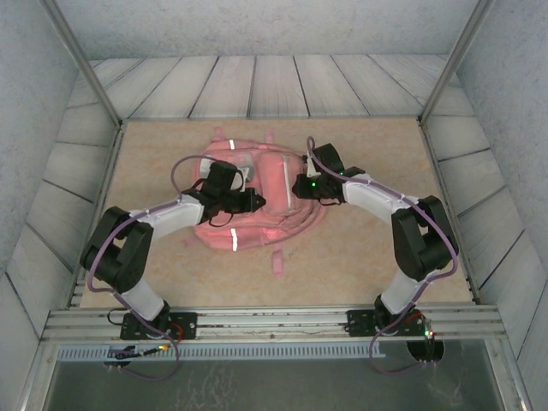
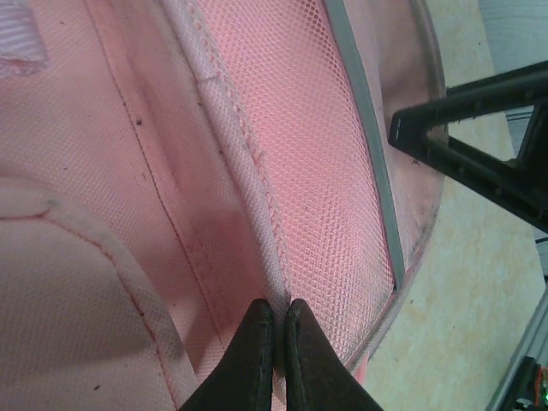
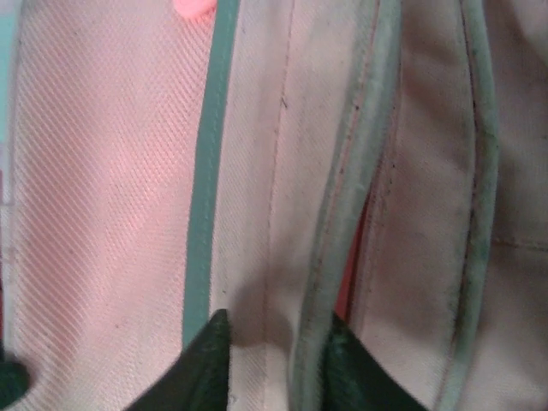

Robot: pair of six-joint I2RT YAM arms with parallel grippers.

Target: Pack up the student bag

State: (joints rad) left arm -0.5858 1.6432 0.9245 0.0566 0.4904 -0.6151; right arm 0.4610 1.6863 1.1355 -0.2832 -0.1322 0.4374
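The student bag, a large pink backpack with white reflective strips, lies flat in the middle of the table. My left gripper rests on its left half. In the left wrist view it is shut, its tips pinching a raised stitched seam of the bag beside the pink mesh. My right gripper is on the bag's right half. Its jaws stand apart, straddling a grey piped edge of the bag, beside a narrow red gap.
The bag lies on a tan table top enclosed by slatted walls. A metal rail with both arm bases runs along the near edge. A loose pink strap trails toward it. The right gripper's black body shows close by in the left wrist view.
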